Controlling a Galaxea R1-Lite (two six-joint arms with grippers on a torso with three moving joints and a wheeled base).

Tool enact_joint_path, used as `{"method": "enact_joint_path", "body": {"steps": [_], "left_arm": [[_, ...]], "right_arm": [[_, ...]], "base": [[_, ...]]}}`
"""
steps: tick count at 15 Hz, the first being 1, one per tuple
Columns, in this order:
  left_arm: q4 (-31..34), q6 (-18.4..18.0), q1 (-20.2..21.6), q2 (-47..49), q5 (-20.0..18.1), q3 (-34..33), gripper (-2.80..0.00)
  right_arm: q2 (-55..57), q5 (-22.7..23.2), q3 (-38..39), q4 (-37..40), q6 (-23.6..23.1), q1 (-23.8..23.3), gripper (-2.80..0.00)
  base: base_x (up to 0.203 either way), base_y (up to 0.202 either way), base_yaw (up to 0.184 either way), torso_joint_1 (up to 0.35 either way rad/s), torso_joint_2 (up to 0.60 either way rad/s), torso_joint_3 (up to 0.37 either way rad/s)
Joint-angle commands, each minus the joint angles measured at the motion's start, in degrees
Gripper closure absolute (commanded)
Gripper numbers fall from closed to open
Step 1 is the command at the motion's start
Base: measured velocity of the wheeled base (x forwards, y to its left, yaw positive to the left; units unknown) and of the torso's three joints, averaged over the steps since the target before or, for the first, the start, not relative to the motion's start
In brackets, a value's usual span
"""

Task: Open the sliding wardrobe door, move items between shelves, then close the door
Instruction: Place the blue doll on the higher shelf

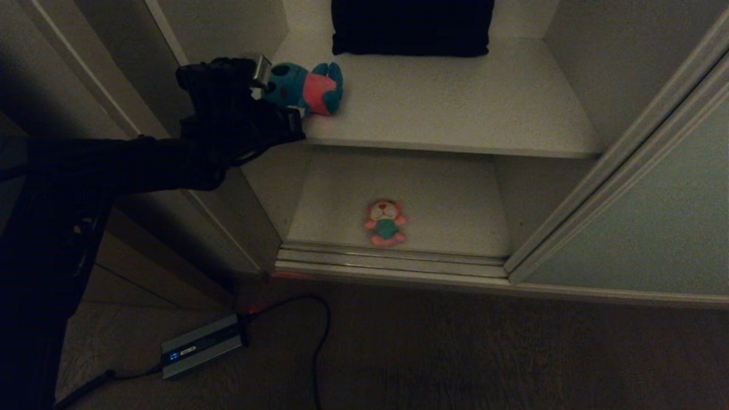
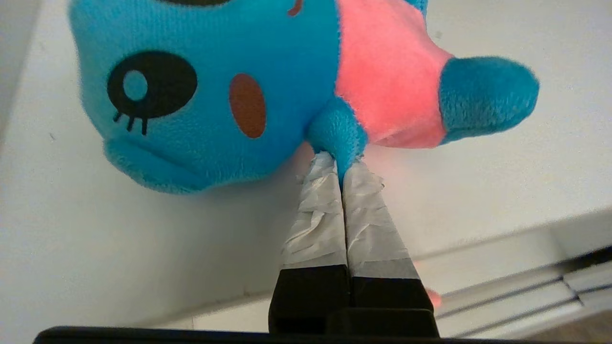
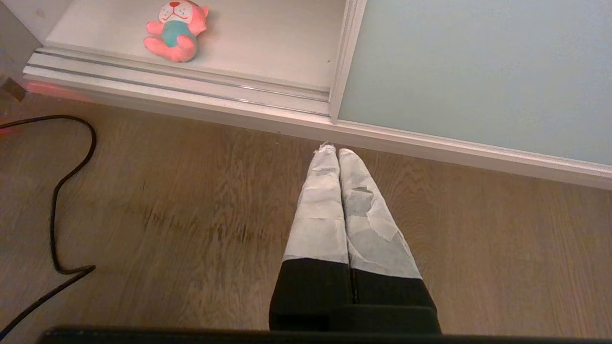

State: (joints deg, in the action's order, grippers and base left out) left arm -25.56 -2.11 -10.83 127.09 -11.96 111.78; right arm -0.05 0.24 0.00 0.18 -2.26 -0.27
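Pinched between our left gripper's (image 2: 342,165) taped fingers (image 2: 315,215) is a limb of the blue plush toy (image 2: 215,95), at the left front corner of the upper shelf (image 1: 455,108), close to its edge and the side wall. Behind it, a black cushion (image 1: 412,25) sits against the back, with bare board to the right. We see the pink plush toy (image 1: 386,222) near the lower shelf's (image 1: 444,193) front edge. Our right gripper (image 3: 338,152) hangs pressed together over the floor (image 3: 191,215), beside the sliding wardrobe door (image 3: 478,67).

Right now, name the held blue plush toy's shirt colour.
Pink, clearest in the left wrist view: blue plush toy.
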Motion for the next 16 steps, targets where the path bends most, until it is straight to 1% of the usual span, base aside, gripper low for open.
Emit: {"method": "enact_joint_path", "body": {"steps": [1,2,8,10,15,16], "left_arm": [[-0.37,-0.18,0.1,0.09,0.01,0.29,0.0],[-0.91,0.2,0.02,-0.28,0.01,0.29,0.0],[0.37,1.83,-0.13,-5.86,0.28,0.29,0.0],[2.59,1.62,-0.59,-5.71,0.35,0.21,0.0],[2.89,1.49,-0.78,-2.46,0.53,0.28,0.0],[2.77,1.58,-0.78,-2.37,0.71,0.29,-2.8]], "right_arm": [[0.05,0.02,0.18,-0.01,-0.03,0.0,0.0],[0.05,0.02,0.18,-0.01,-0.03,0.0,0.0],[0.05,0.02,0.18,-0.01,-0.03,0.0,0.0],[0.05,0.02,0.18,-0.01,-0.03,0.0,0.0],[0.05,0.02,0.18,-0.01,-0.03,0.0,0.0],[0.05,0.02,0.18,-0.01,-0.03,0.0,0.0]], "base": [[0.0,0.0,0.0,0.0,0.0,0.0],[0.0,0.0,0.0,0.0,0.0,0.0],[0.0,0.0,0.0,0.0,0.0,0.0],[0.0,0.0,0.0,0.0,0.0,0.0],[0.0,0.0,0.0,0.0,0.0,0.0],[0.0,0.0,0.0,0.0,0.0,0.0]]}}
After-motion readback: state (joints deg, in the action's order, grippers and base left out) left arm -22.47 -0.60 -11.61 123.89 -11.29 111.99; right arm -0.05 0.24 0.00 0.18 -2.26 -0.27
